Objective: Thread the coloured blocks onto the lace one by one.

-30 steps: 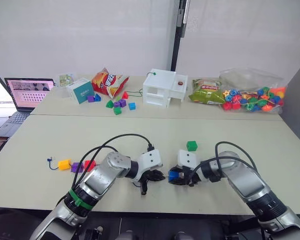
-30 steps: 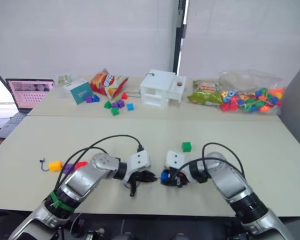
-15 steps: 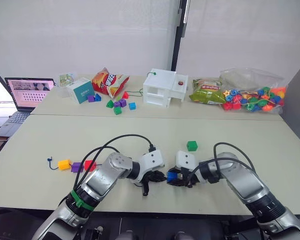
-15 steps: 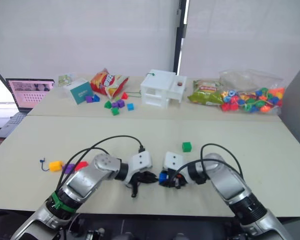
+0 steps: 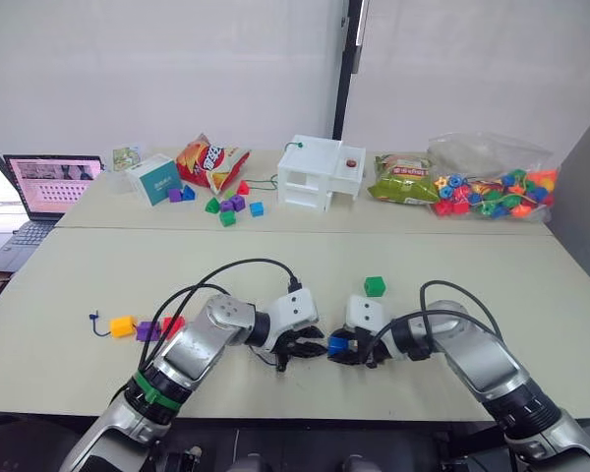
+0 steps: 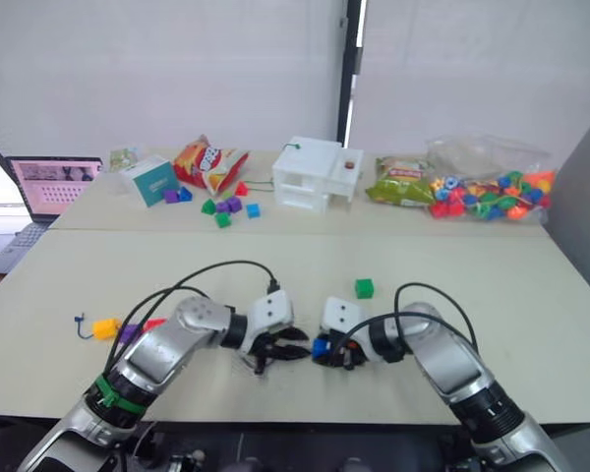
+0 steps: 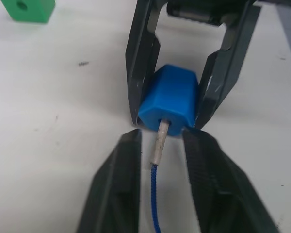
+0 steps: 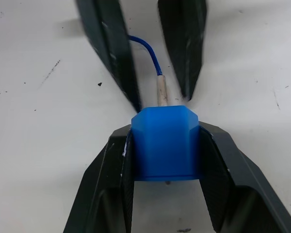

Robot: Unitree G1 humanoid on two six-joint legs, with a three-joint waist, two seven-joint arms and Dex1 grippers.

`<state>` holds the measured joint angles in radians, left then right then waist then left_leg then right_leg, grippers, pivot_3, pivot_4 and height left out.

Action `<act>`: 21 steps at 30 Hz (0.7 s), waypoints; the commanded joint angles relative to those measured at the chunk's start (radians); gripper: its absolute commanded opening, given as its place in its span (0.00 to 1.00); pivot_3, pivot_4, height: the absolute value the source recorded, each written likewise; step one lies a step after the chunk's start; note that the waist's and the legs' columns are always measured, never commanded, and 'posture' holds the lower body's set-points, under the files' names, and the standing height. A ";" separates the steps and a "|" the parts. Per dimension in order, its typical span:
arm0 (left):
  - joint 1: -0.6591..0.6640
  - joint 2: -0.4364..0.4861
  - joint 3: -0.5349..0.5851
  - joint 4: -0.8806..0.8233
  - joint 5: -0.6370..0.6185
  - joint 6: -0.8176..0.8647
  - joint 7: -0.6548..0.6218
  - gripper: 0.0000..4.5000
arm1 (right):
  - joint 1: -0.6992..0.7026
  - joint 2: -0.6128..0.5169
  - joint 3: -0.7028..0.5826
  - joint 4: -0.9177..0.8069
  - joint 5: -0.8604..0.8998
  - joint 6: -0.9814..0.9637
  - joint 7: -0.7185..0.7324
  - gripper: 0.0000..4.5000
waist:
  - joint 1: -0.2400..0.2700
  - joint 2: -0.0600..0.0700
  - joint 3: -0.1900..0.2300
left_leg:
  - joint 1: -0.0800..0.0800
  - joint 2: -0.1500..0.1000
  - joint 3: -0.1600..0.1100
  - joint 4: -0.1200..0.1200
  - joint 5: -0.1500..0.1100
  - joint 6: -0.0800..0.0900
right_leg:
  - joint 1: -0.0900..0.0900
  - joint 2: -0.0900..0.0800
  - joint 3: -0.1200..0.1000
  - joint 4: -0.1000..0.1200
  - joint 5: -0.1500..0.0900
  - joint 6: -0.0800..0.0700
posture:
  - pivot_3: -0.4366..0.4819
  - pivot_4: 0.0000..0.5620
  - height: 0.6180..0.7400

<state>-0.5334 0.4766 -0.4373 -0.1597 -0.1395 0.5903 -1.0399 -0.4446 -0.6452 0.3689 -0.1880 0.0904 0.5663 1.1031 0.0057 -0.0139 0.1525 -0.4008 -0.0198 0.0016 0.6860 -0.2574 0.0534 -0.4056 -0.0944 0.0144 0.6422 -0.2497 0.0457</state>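
My right gripper [image 8: 166, 138] is shut on the blue block [image 7: 169, 99] just above the near table. The lace's stiff pale tip [image 7: 160, 143] is poked into the block's hole. Its dark-blue cord [image 7: 155, 204] trails back between the fingers of my left gripper [image 7: 162, 141], which is open and clear of the lace on both sides. The two grippers meet nose to nose at the table's near middle [image 5: 320, 346]. The yellow [image 5: 124, 325], purple [image 5: 148, 330] and red [image 5: 173, 324] blocks sit in a row at the left, by the lace's far end. The green block [image 5: 375, 285] lies loose behind my right gripper.
A laptop stands beside the back table, which holds a teal box [image 5: 159, 178], a crisp bag [image 5: 212, 160], several small blocks [image 5: 226, 206], a white box [image 5: 320, 174], a green snack bag [image 5: 405, 181] and a clear bag of beads [image 5: 492, 182]. Black cables loop over both forearms.
The two grippers have kept the gap between them, so the left one still sits just beside the blue block. The left fingers look spread wider than before.
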 commanded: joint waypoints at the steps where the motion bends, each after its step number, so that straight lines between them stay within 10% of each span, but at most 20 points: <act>1: 0.024 0.057 0.046 -0.055 -0.028 -0.010 -0.027 0.59 | 0.019 0.002 0.008 0.000 -0.006 0.008 -0.022 0.29 | -0.005 0.000 0.000 | 0.000 0.000 0.000 0.000 0.000 0.000 | 0.000 0.000 0.000 0.000 0.000 0.000 | 0.48 0.27 1.00; 13: 0.160 0.108 0.053 -0.029 0.006 -0.063 0.035 0.59 | 0.009 -0.003 -0.003 0.008 0.000 0.012 -0.032 0.29 | -0.005 0.000 0.000 | 0.002 0.000 0.000 -0.001 0.000 0.000 | 0.002 -0.001 0.000 0.000 0.000 0.000 | 0.48 0.27 1.00; 21: 0.162 0.066 0.035 0.009 0.014 -0.092 0.057 0.05 | -0.001 -0.006 -0.002 -0.003 0.002 0.022 -0.029 0.29 | -0.004 0.000 0.000 | 0.002 0.000 0.000 -0.001 0.000 0.000 | 0.002 -0.001 0.000 0.000 0.000 0.000 | 0.48 0.27 1.00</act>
<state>-0.3845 0.5475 -0.3659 -0.1606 -0.1353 0.4994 -0.9726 -0.4398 -0.6450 0.3665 -0.1865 0.0995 0.5752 1.0872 0.0017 -0.0138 0.1522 -0.3985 -0.0197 0.0016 0.6853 -0.2575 0.0534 -0.4038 -0.0952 0.0145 0.6426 -0.2499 0.0454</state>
